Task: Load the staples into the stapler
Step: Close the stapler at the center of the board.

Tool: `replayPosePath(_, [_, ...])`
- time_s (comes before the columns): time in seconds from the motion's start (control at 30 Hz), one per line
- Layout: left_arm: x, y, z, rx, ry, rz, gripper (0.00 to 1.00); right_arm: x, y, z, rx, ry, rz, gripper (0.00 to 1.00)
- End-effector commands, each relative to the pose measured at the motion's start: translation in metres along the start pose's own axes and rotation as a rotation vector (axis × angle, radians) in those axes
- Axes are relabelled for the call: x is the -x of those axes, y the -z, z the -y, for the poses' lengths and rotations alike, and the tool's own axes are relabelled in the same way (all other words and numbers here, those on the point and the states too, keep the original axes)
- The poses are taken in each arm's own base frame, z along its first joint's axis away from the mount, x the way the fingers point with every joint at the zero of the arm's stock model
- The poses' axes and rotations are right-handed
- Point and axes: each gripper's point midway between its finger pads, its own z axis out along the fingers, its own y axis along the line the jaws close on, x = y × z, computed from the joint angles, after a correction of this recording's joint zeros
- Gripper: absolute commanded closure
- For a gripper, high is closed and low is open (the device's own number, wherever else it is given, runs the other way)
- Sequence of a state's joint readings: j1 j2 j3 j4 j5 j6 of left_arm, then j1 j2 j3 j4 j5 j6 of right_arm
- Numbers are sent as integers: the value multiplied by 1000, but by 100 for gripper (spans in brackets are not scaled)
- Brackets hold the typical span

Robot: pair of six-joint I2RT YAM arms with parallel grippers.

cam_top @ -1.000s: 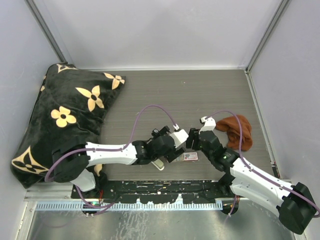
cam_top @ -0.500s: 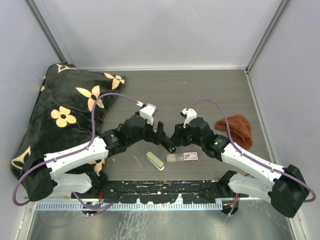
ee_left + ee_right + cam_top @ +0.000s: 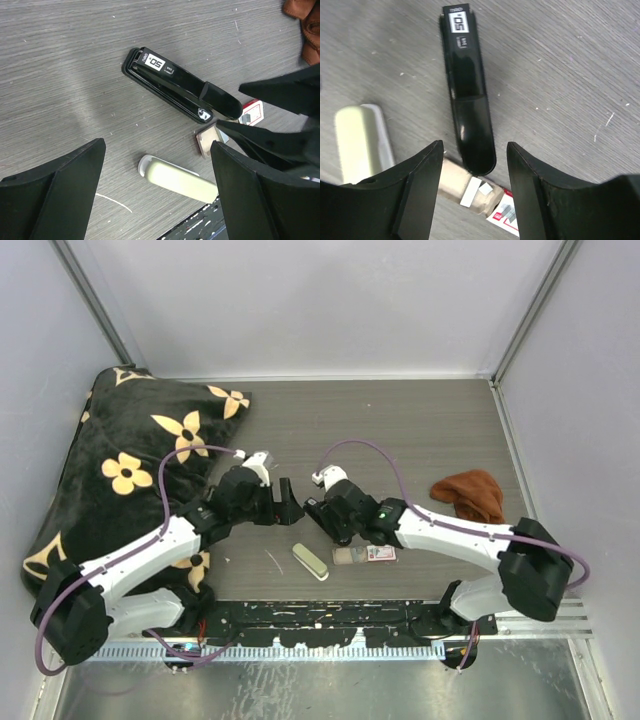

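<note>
The grey wood bench [image 3: 400, 430] has pale walls on three sides. A big stretch of bare wood runs from the arms back to the far wall. A black cushion with yellow flowers [image 3: 140, 460] fills the left side, right up to the wall. A brown cloth [image 3: 468, 497] sits near the right edge. The black stapler [image 3: 175, 90] lies flat in the middle. The left gripper [image 3: 157, 145] hangs near it, spread wide and holding nothing. The right gripper [image 3: 475, 145] is spread too, with the stapler's round end between its fingers and a small gap on each side. The staples [image 3: 346, 556] lie close to the front edge, right beside a little red and white box [image 3: 381, 553]. A cream-green oblong [image 3: 310, 561] lies just left of them
</note>
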State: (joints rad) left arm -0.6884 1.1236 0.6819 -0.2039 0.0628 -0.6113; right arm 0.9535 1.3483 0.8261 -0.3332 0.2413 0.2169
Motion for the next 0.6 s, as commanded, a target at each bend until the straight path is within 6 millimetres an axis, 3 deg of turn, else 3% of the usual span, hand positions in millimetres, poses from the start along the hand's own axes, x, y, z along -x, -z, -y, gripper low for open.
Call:
replayPosePath(0.0, [11, 10, 11, -62, 35, 37, 12, 17, -10, 17, -126, 60, 11, 39])
replayPosePath(0.33, [13, 17, -2, -57, 64, 58, 12, 9, -53, 3, -84, 107, -43, 43])
replayPosePath(0.57, [11, 17, -9, -55, 62, 49, 11, 3, -71, 0, -57, 107, -70, 82])
